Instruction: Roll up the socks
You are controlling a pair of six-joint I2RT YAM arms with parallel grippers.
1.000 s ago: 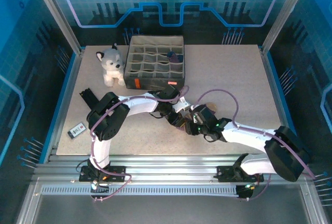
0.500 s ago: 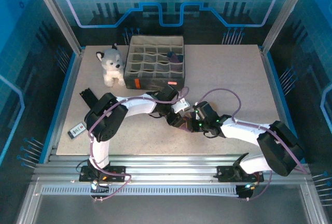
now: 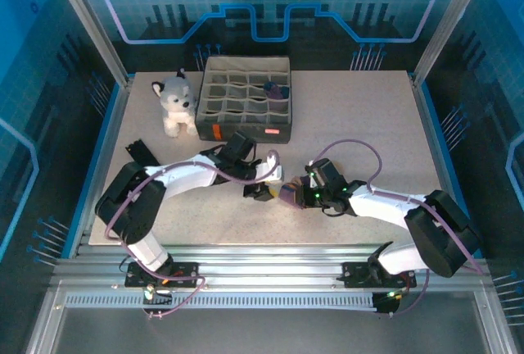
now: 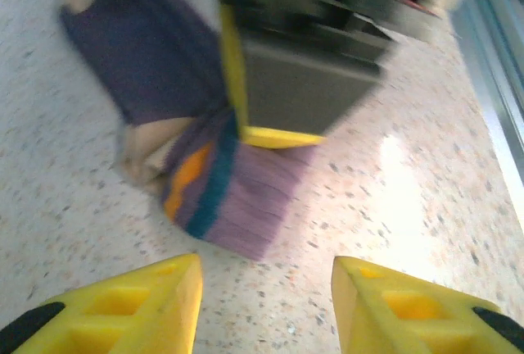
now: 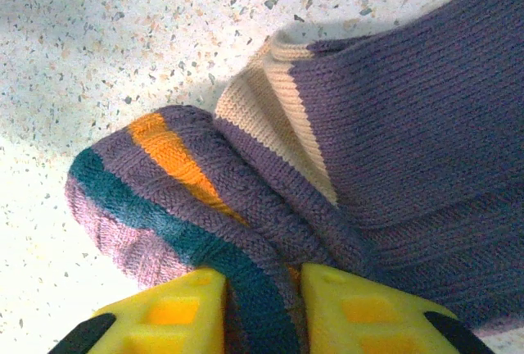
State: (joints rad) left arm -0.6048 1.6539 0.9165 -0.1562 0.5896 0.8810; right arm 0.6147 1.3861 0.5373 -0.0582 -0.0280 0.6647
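Note:
The two purple socks (image 3: 287, 195) lie bunched together on the table's near middle. One sock's cuff, banded orange and teal (image 5: 155, 190), folds over the darker sock with the tan band (image 5: 409, 108). My right gripper (image 5: 262, 309) is shut on the striped cuff, pinching the knit between its yellow fingers (image 5: 368, 313). In the top view the right gripper (image 3: 298, 192) sits at the bundle's right side. My left gripper (image 4: 266, 305) stands open just short of the striped sock (image 4: 237, 194), with bare table between its fingers. From above, the left gripper (image 3: 260, 191) is just left of the socks.
A grey compartment organizer (image 3: 246, 102) stands at the back, with a dark rolled item (image 3: 276, 89) in one cell. The grey-and-white plush husky (image 3: 174, 104) sits to its left. Both arms' cables loop over the table's middle.
My left gripper has lifted off the socks and now stands open. Its arm has swung left. The right gripper has closed on the cuff, nearly still.

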